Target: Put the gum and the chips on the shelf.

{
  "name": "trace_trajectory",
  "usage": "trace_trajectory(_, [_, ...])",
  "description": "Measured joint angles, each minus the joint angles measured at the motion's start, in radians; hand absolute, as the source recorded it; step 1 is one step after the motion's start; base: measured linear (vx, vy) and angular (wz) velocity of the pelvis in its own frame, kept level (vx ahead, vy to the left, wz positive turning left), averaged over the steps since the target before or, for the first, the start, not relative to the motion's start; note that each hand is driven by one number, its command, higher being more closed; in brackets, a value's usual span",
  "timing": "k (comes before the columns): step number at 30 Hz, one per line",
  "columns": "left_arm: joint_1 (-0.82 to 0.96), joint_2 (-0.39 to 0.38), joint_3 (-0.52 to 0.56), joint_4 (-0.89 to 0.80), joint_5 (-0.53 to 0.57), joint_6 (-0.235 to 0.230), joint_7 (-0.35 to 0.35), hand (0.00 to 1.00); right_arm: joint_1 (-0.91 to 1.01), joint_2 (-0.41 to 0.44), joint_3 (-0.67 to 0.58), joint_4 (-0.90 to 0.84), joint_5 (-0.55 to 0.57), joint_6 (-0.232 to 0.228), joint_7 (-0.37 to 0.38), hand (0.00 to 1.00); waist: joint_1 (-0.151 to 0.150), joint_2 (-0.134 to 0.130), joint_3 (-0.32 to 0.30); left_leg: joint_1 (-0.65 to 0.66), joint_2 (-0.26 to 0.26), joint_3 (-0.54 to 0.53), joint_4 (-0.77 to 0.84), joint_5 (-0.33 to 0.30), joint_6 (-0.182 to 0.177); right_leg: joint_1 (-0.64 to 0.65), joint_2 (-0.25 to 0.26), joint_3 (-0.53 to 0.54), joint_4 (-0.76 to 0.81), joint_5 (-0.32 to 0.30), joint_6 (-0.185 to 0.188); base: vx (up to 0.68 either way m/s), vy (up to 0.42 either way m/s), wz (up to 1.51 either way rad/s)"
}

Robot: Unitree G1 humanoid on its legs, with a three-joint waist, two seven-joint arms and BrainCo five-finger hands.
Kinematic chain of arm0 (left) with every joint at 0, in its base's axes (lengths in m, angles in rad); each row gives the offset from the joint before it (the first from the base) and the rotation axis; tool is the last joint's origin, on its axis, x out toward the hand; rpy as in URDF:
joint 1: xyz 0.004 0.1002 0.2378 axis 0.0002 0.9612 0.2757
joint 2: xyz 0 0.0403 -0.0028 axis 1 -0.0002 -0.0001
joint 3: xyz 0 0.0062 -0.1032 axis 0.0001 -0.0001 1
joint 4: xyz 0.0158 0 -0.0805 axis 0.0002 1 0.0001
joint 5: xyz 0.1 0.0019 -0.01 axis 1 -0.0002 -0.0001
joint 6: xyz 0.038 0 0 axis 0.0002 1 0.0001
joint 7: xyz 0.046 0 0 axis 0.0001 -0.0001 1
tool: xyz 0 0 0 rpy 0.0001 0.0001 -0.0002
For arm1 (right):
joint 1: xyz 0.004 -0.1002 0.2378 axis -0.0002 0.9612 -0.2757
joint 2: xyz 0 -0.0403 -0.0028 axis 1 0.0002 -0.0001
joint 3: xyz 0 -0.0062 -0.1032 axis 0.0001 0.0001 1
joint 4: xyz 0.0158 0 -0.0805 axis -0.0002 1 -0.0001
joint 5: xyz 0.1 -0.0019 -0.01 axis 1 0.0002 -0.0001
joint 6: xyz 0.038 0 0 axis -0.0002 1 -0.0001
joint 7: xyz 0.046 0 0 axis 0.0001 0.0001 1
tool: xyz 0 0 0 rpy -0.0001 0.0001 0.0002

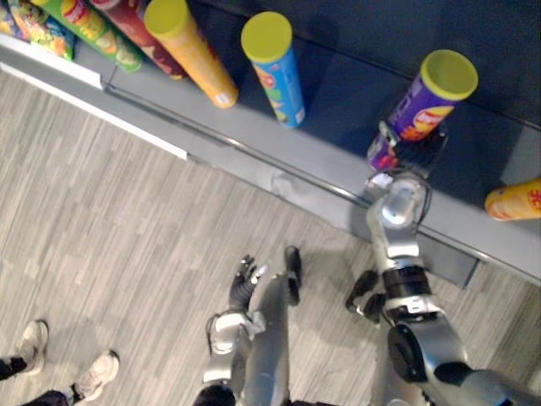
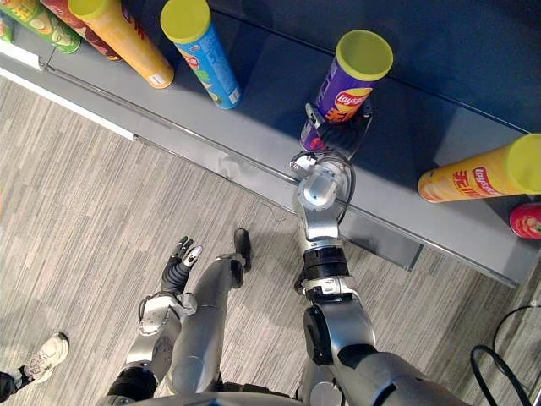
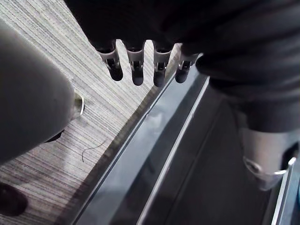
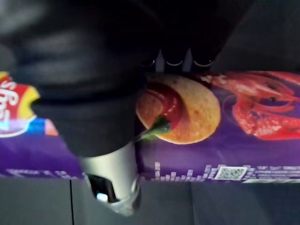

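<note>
A purple chips can [image 2: 347,85] with a yellow lid stands tilted on the dark blue shelf [image 2: 254,118]. My right hand [image 2: 342,135] reaches onto the shelf and grips the can's lower part. In the right wrist view its fingers [image 4: 176,56] curl over the purple chips can [image 4: 262,122], with the thumb [image 4: 110,178] on the near side. My left hand [image 1: 245,283] hangs low over the grey wood-look floor, in front of the shelf. Its fingers [image 3: 136,65] are straight and hold nothing.
More yellow-lidded cans stand on the shelf: a blue one [image 1: 275,72], an orange one [image 1: 194,51], green and red ones [image 1: 93,25] further left. An orange can [image 2: 482,178] stands at right, with a red item beside it. A person's shoes [image 1: 93,376] are at lower left.
</note>
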State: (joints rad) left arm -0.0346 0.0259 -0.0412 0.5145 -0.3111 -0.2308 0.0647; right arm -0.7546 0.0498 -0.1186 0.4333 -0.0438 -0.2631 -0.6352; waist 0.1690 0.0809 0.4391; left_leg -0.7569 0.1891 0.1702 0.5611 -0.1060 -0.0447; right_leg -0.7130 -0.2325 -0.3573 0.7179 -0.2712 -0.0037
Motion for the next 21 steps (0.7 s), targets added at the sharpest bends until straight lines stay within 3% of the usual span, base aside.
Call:
trace_trajectory(2, [0.000,0.000,0.000,0.000,0.000,0.000,0.000,0.00,0.007,0.000,0.011,0.005,-0.001,-0.009,0.004,1.00,0.000,0.000,0.000,0.000,0.002,0.002,0.000,0.000,0.000,-0.001,0.002,0.001,0.000,0.000,0.000,0.02,-0.047,-0.03])
trace_trajectory(3, [0.000,0.000,0.000,0.000,0.000,0.000,0.000,0.00,0.013,0.000,0.013,0.006,-0.001,-0.011,0.007,0.00,0.000,0.000,-0.001,0.000,0.003,0.002,0.000,0.000,0.000,-0.001,0.003,0.001,0.000,0.000,0.000,0.02,-0.034,-0.01])
trace_trajectory(7, [0.000,0.000,-0.001,0.001,0.000,0.000,-0.001,0.00,0.032,0.005,0.021,0.100,0.001,0.023,0.011,0.00,0.007,0.000,-0.001,-0.002,0.005,0.005,0.001,0.000,-0.001,-0.005,0.005,0.004,-0.001,0.000,0.000,0.03,-0.044,-0.02])
trace_trajectory(8, [0.000,0.001,0.000,0.001,0.000,-0.001,0.000,0.00,0.058,0.006,0.026,0.084,0.000,0.004,0.011,0.00,0.009,0.000,-0.001,-0.010,0.007,0.005,0.003,0.000,-0.001,-0.013,0.007,0.005,0.000,0.000,0.000,0.02,-0.031,-0.03])
trace_trajectory(21, [0.001,0.001,-0.001,0.013,-0.001,-0.001,0.000,0.00,0.079,0.003,0.056,0.100,0.004,0.012,0.049,0.00,0.009,-0.001,-0.020,-0.013,0.023,0.006,0.022,-0.007,-0.003,-0.015,0.022,0.011,0.003,0.001,0.000,0.01,-0.042,-0.03])
